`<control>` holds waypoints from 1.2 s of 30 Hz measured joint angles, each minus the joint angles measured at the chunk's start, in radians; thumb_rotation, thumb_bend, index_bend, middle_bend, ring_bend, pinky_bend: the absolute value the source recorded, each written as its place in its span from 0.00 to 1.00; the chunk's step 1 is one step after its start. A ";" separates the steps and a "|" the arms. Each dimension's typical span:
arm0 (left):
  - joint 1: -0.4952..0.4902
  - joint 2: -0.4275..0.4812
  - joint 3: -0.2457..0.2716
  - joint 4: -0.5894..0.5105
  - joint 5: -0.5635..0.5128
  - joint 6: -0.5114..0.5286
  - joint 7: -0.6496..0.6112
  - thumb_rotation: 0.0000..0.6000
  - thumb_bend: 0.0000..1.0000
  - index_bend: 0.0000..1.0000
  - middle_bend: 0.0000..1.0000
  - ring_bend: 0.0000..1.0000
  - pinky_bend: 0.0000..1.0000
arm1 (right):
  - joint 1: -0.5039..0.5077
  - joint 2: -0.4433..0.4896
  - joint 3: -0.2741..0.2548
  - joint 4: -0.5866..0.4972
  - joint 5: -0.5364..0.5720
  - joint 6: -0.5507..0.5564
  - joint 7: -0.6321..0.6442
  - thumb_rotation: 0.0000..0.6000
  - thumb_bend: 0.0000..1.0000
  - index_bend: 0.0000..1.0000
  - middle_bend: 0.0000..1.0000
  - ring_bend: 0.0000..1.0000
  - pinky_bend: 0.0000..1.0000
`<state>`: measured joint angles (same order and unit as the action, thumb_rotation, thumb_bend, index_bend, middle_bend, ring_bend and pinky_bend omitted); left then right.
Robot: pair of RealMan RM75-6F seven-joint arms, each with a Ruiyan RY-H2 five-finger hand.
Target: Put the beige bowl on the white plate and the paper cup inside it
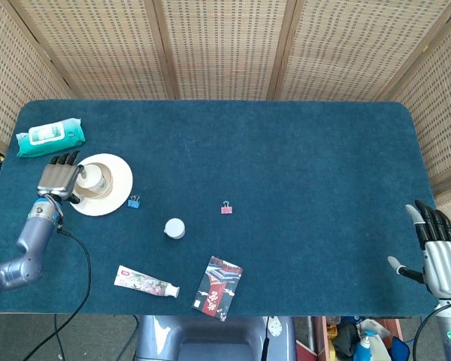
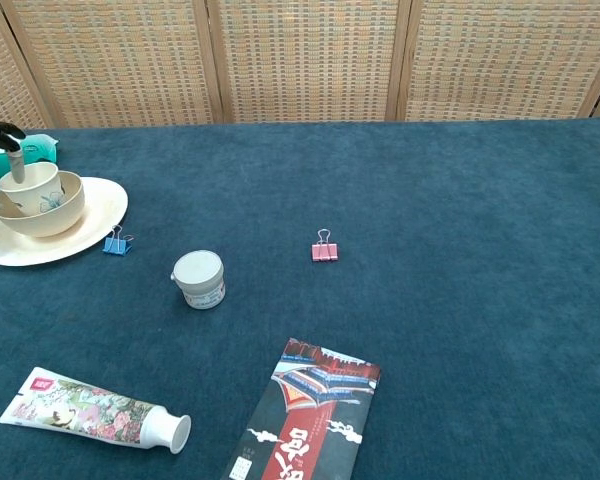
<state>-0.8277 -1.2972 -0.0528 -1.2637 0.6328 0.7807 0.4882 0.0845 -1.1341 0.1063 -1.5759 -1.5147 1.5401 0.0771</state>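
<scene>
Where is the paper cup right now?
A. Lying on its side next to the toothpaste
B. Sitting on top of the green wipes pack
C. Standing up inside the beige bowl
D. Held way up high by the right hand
C. In the chest view the paper cup stands upright inside the beige bowl, which sits on the white plate.

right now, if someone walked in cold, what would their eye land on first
Probably the stack at the table's far left: the paper cup standing in the beige bowl on the white plate, with the left hand right beside it. Next, the red-patterned packet near the front edge, then the right hand, fingers spread, off the table's right corner.
</scene>
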 measured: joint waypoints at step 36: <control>0.623 0.094 0.134 -0.389 0.798 0.851 -0.231 1.00 0.12 0.00 0.00 0.00 0.00 | 0.013 -0.039 -0.006 0.016 -0.053 0.024 -0.028 1.00 0.14 0.00 0.00 0.00 0.00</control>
<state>-0.2049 -1.2035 0.0811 -1.6526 1.4303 1.6314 0.2574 0.0976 -1.1732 0.1003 -1.5596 -1.5674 1.5645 0.0491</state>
